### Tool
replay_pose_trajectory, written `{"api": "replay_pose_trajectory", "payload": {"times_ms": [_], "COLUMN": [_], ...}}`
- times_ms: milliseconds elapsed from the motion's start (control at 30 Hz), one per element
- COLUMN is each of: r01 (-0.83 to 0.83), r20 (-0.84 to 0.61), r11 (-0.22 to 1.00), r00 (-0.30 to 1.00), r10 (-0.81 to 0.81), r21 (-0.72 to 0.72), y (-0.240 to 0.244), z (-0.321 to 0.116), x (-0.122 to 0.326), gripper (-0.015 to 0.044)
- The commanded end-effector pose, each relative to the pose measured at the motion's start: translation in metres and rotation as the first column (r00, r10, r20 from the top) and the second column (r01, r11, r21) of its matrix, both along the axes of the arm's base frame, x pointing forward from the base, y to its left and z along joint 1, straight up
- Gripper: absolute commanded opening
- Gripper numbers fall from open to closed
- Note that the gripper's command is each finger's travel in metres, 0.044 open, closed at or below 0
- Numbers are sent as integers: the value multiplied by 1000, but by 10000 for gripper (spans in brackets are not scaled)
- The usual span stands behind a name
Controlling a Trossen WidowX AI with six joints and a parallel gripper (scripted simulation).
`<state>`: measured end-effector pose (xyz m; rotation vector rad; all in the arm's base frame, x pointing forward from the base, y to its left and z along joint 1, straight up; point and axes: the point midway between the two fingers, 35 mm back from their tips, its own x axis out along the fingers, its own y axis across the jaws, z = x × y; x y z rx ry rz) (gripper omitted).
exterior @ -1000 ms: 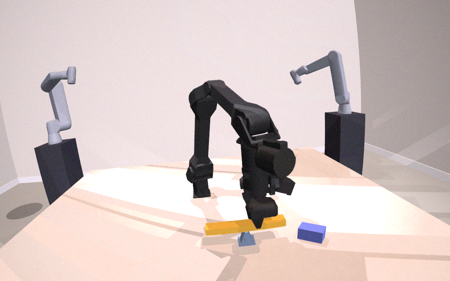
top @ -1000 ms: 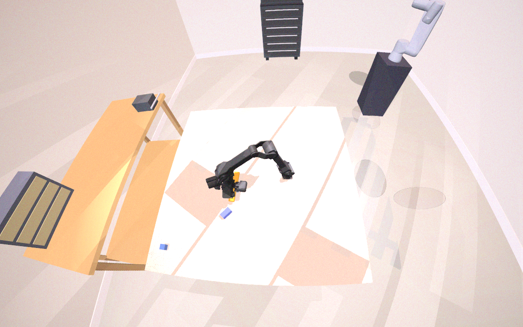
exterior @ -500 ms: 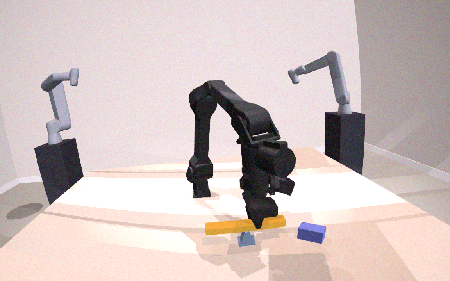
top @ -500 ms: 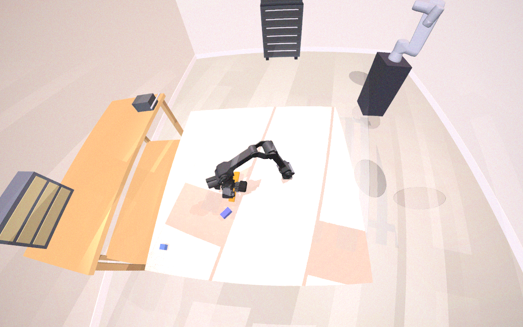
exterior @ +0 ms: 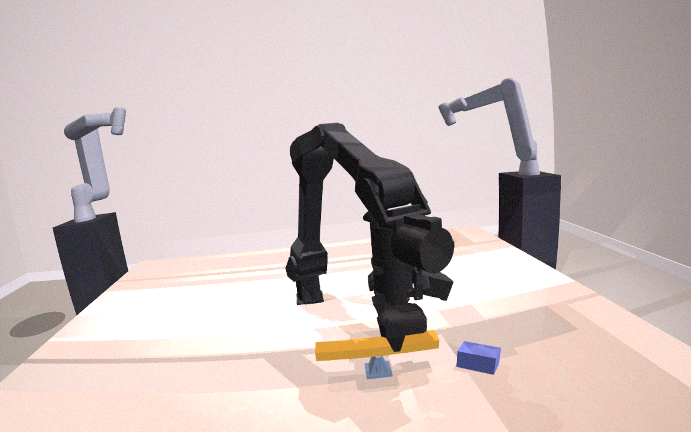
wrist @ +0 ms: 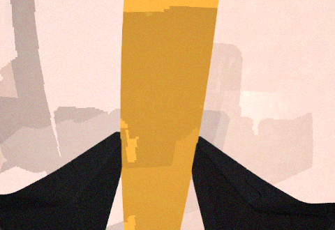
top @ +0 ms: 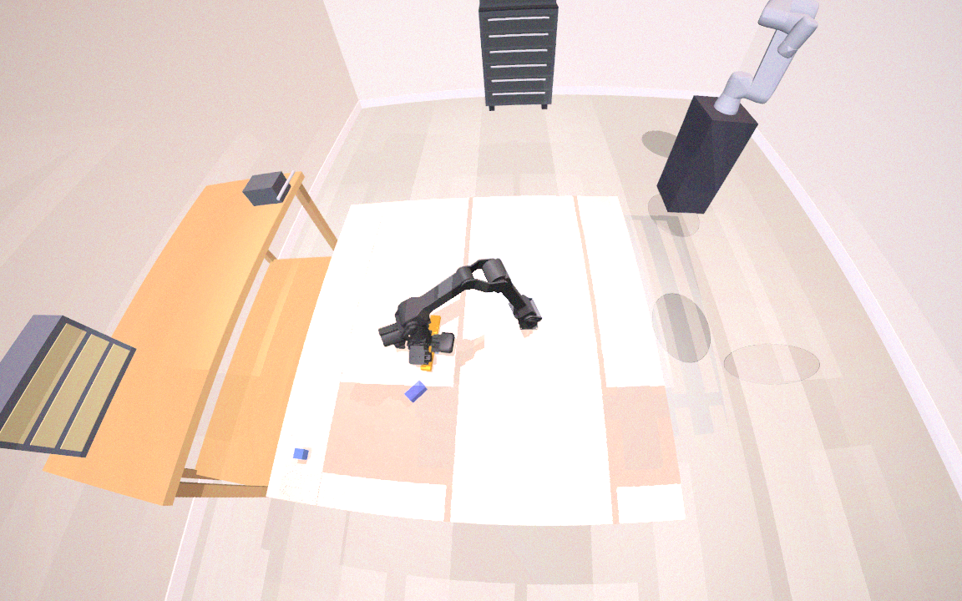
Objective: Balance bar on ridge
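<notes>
The long orange bar (top: 434, 323) (exterior: 345, 349) (wrist: 164, 66) is held off the table, over the small blue-grey ridge (exterior: 378, 369). My gripper (exterior: 396, 346) (wrist: 158, 142) is shut on the bar, with one finger on each side. In the exterior view it grips to the right of the ridge. The bar crosses above the ridge's top and its underside appears to meet it; I cannot tell whether they touch. The bar's left end looks slightly lower in that view. Both ends are off the table. The ridge is hidden in the top view.
A blue-violet block (top: 416, 391) (exterior: 478, 359) lies on the table (top: 529, 448) (exterior: 176, 408), just beyond the bar's right end in the exterior view. A small blue cube (top: 301, 453) sits near the table's lower left corner in the top view. A wooden bench (top: 193, 276) stands at the left.
</notes>
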<state>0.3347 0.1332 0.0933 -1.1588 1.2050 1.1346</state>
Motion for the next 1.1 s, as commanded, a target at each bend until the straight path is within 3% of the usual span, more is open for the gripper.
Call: {"api": "replay_pose_trajectory", "payload": {"times_ms": [0, 233, 467, 1067], "r01": [0, 0, 0, 0], "r20": [0, 0, 0, 0], "r11": [1000, 1000, 1000, 1000], "r00": [1000, 1000, 1000, 1000], "r10": [0, 0, 0, 0], "r21": [0, 0, 0, 0], "y": [0, 0, 0, 0], "z": [0, 0, 0, 0], "x": [0, 0, 0, 0], "gripper": [0, 0, 167, 168]}}
